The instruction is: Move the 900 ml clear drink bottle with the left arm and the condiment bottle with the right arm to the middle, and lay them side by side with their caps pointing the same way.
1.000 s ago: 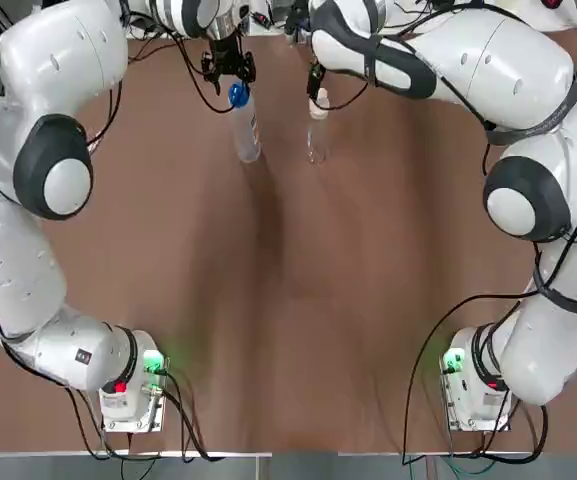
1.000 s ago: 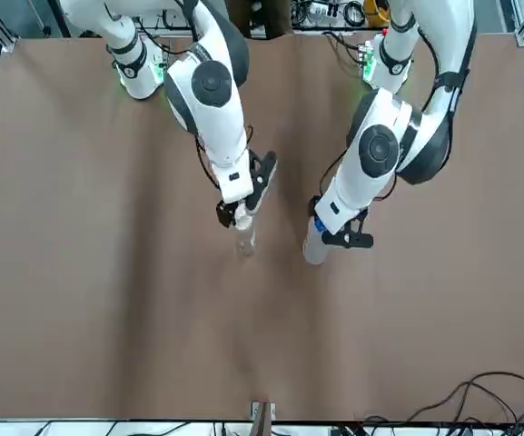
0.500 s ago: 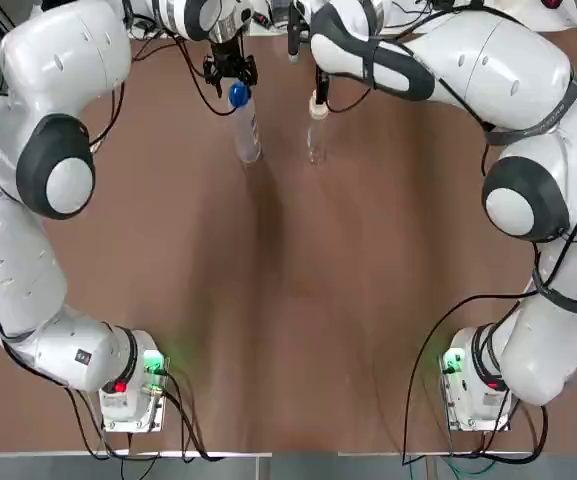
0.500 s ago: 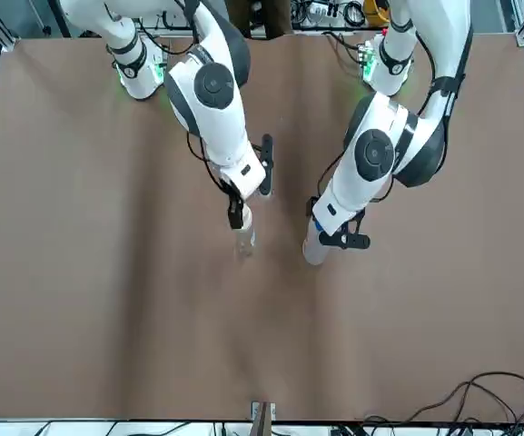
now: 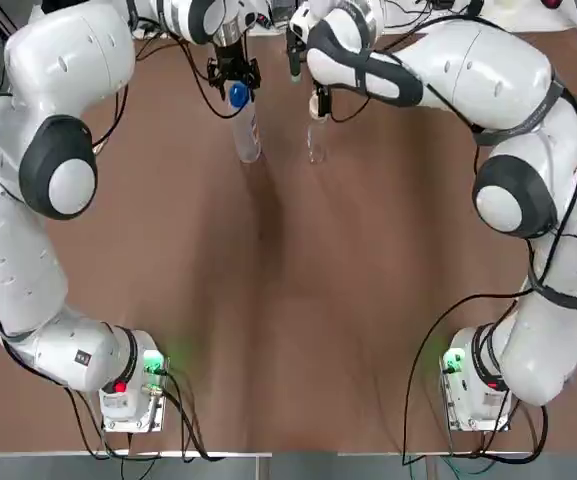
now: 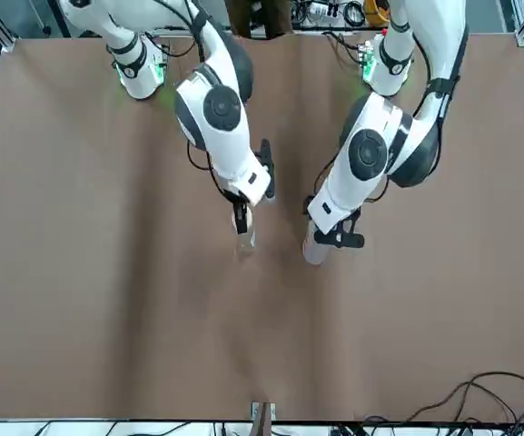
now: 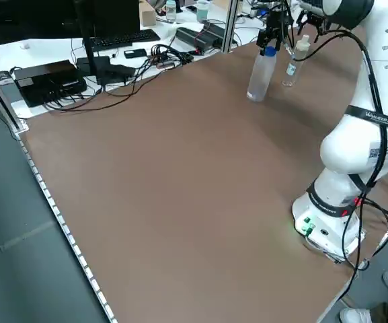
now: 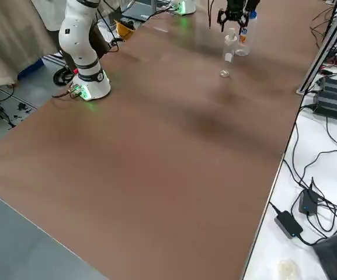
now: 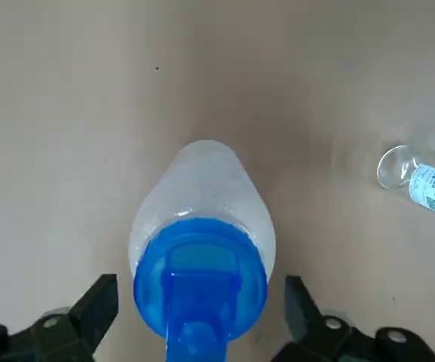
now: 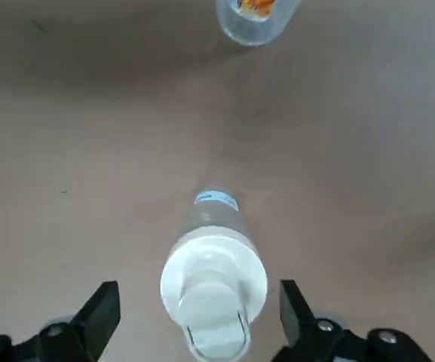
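Note:
The clear drink bottle [image 5: 246, 128] with a blue cap stands upright at the far side of the table. My left gripper [image 5: 234, 74] hangs over its cap, open. In the left wrist view the fingers [image 9: 96, 308] flank the blue-capped bottle [image 9: 200, 219] without touching. The smaller condiment bottle [image 5: 317, 135], white-capped, stands upright just to its right. My right gripper [image 5: 318, 97] is open above it, with the white cap [image 10: 213, 283] between the spread fingers [image 10: 98, 313]. From the front, the condiment bottle [image 6: 244, 234] and drink bottle [image 6: 314, 248] stand a short gap apart.
The arm bases [image 5: 128, 385] [image 5: 473, 385] sit along the near edge, well in from the corners. Broad bare brown tabletop [image 5: 288, 300] lies between them and the bottles. Keyboards and cables [image 7: 113, 60] crowd a desk past one table edge, cables and an adapter [image 8: 314, 198] lie past another.
The right gripper has turned about its wrist and settled squarely over the white cap. The left gripper edged slightly over the blue cap. Both bottles stay upright in place.

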